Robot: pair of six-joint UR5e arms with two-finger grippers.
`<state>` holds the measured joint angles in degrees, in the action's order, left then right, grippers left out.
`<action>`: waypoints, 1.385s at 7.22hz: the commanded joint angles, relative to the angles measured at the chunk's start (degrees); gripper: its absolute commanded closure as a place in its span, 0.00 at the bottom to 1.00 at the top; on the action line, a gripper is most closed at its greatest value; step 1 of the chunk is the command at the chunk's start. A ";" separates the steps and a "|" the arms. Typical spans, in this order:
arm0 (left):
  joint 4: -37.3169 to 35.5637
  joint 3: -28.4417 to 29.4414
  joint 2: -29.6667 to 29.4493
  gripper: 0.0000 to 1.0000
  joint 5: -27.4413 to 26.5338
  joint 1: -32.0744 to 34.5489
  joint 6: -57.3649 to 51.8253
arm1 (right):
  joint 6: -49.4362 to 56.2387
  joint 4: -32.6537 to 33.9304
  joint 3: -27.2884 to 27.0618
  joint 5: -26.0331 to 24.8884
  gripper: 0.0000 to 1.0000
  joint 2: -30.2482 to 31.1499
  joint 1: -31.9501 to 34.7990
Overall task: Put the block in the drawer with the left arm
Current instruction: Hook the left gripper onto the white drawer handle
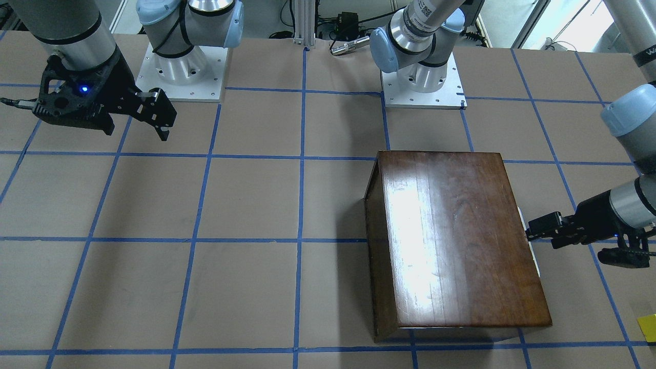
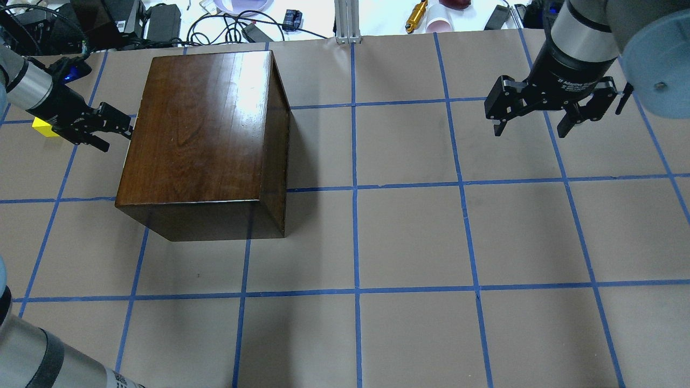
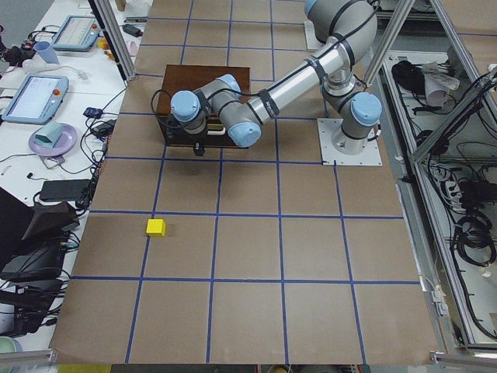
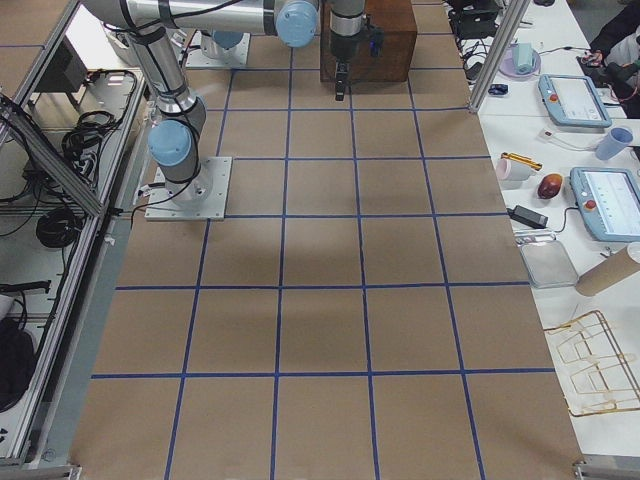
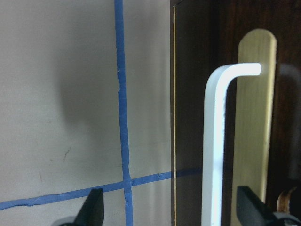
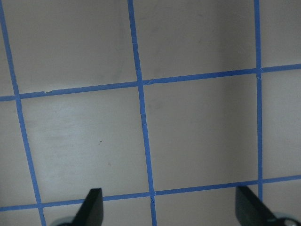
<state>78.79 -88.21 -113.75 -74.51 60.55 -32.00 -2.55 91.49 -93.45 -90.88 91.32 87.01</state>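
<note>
Left wrist-mounted view: left pincer (image 5: 171,213), wide open and empty, straddles the stiff, slick handle (image 5: 214,141) of the closed drawer (image 5: 193,70), likely the best hold.

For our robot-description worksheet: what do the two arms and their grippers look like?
The left arm and right arm are silver-grey tubes with light-blue joint caps. The left gripper and right gripper are black with two fingers each.
</note>
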 commanded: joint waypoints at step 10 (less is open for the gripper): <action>-0.91 0.85 -1.57 0.00 -3.89 0.00 -1.22 | 0.00 0.00 -0.06 0.00 0.00 0.00 0.00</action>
<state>78.28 -87.39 -115.23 -77.71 60.56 -32.76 -2.55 91.49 -93.44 -90.88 91.32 87.01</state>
